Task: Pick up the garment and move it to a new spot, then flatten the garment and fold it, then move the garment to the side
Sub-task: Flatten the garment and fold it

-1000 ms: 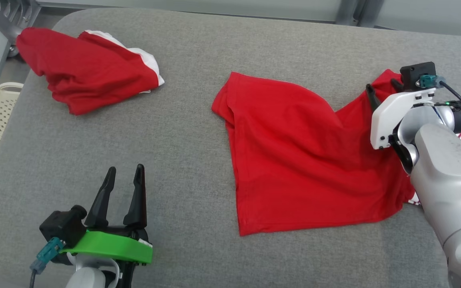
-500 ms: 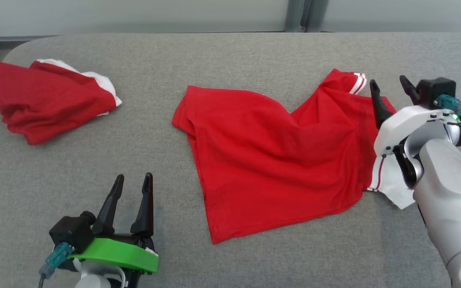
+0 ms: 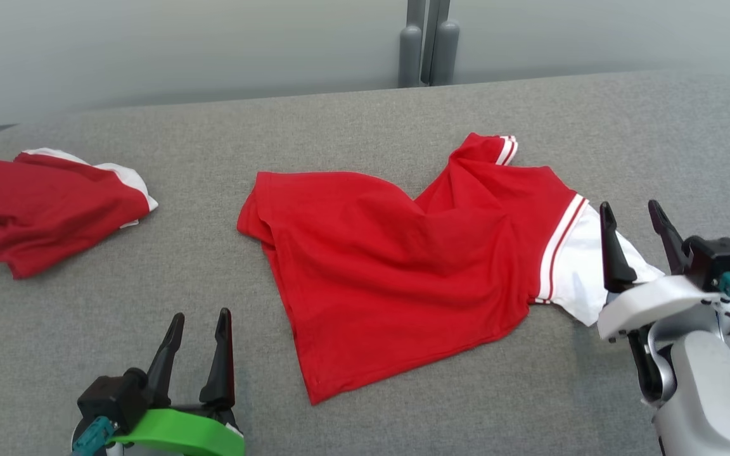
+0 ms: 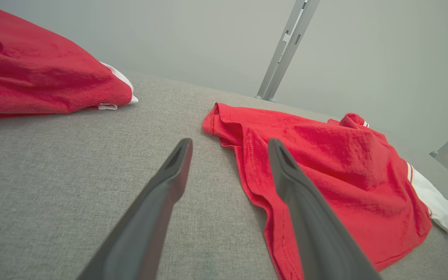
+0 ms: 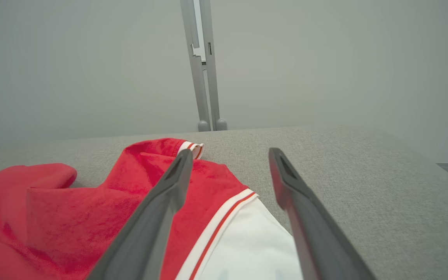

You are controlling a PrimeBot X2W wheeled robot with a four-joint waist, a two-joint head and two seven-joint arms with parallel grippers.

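Red garment [image 3: 397, 266] lies rumpled on desk [image 3: 339, 126], long axis left-right, white-striped end toward right claw [image 3: 629, 205], fingers spread, empty. Left claw [image 3: 201, 314] spread, empty, well apart.

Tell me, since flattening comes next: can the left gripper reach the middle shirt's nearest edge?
Probably yes: the left gripper stands open beside the shirt, with only bare grey surface between them.

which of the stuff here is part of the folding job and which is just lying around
Part of the job:
- red garment with the white sleeve, spread out mid-table
- left end effector and right end effector, both open, holding nothing

Just lying about:
- second red garment, bunched up at the left; probably not the one being worked
- metal post behind the grey table
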